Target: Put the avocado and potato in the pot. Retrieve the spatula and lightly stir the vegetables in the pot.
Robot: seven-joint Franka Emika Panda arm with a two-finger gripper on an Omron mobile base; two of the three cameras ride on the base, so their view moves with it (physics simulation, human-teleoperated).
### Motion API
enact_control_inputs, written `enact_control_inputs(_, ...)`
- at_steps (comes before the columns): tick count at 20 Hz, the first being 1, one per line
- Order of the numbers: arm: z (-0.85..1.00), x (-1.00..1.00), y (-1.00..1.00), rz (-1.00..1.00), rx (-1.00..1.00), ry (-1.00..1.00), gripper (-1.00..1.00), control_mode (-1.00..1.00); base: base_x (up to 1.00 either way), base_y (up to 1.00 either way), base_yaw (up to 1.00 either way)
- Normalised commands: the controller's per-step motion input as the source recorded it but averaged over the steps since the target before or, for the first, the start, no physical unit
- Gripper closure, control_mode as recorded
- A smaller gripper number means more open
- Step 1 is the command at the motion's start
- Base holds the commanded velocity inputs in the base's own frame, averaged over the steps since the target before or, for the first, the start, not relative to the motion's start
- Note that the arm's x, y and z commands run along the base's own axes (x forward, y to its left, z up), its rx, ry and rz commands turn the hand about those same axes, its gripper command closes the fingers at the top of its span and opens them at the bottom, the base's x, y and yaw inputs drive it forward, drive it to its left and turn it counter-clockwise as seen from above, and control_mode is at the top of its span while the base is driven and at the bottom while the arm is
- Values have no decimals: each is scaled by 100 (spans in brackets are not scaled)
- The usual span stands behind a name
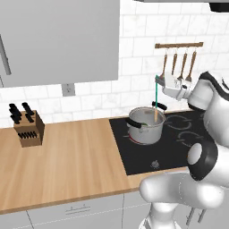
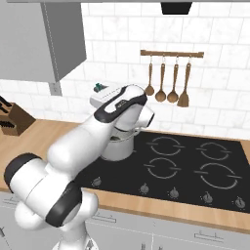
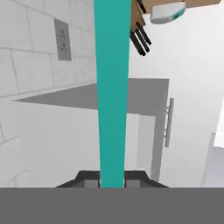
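The steel pot [image 1: 145, 127] with black side handles stands on the left burner of the black cooktop [image 1: 179, 138]. My gripper [image 1: 157, 80] hovers above it, shut on the top of the spatula [image 1: 156, 96]. The spatula's teal handle hangs straight down and its tan blade dips inside the pot. In the hand view the teal handle [image 3: 113, 87] runs up from between my fingertips [image 3: 91, 179]. In the right base view my arm covers most of the pot [image 2: 117, 149]. Avocado and potato are hidden; I cannot make out what lies in the pot.
A knife block [image 1: 27, 129] stands on the wooden counter [image 1: 67, 161] at the left. Wooden spoons and a turner hang on a wall rail [image 2: 168, 80] behind the cooktop. A grey wall cabinet [image 1: 58, 40] hangs above the counter.
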Motion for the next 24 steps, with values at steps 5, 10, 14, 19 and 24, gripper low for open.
enact_control_inputs(5,-28,52,-12,-1,3,-1,100,-100,0,0,0)
enact_control_inputs(10,-41,35,0,-1,0,-1,100,-100,0,0,0)
enact_control_inputs(14,-24,0,0,0,0,-5,100,-100,0,0,0)
enact_control_inputs(19,-23,0,0,-1,-4,0,100,-100,0,0,0)
enact_control_inputs(24,-24,0,0,0,-9,0,100,-100,0,0,0)
